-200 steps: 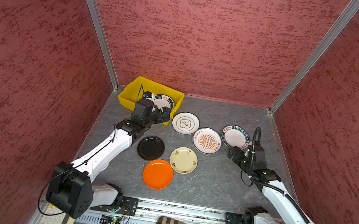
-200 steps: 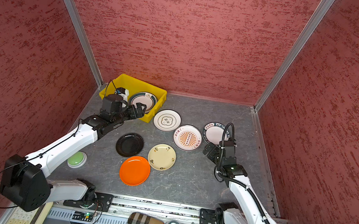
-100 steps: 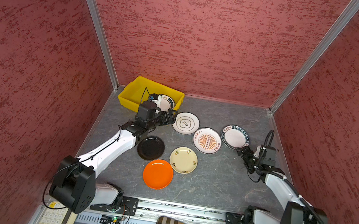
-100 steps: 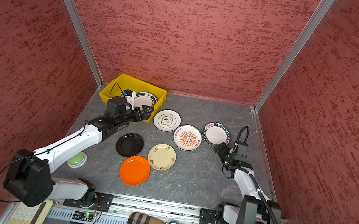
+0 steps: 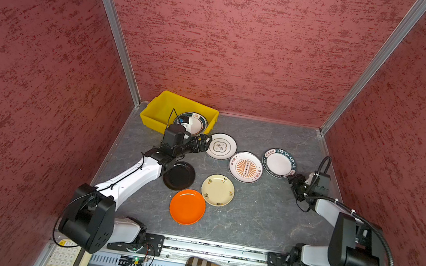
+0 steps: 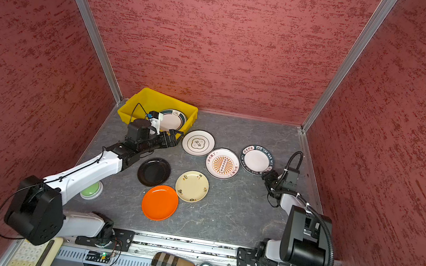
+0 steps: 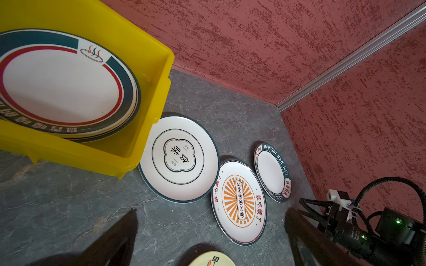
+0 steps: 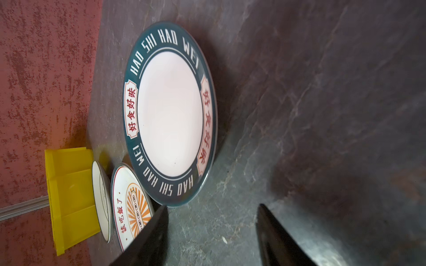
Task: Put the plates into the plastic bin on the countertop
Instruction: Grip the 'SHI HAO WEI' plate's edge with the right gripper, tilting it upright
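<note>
Hovering beside the teal-rimmed plate (image 8: 170, 110), jaws apart and empty, the right gripper (image 8: 212, 207) may shove it onto the seemingly touching sunburst plate (image 8: 129, 202); left gripper (image 7: 211, 209) likewise spread.

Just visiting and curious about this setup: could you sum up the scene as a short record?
Bin: yellow plastic bin, back left corner, holding stacked plates
On countertop: black plate, orange plate, cream floral plate, cloud-outline plate, sunburst plate, lettered plate
Left gripper: open, empty, beside the bin
Right gripper: open, empty, close to the lettered plate's edge
</note>
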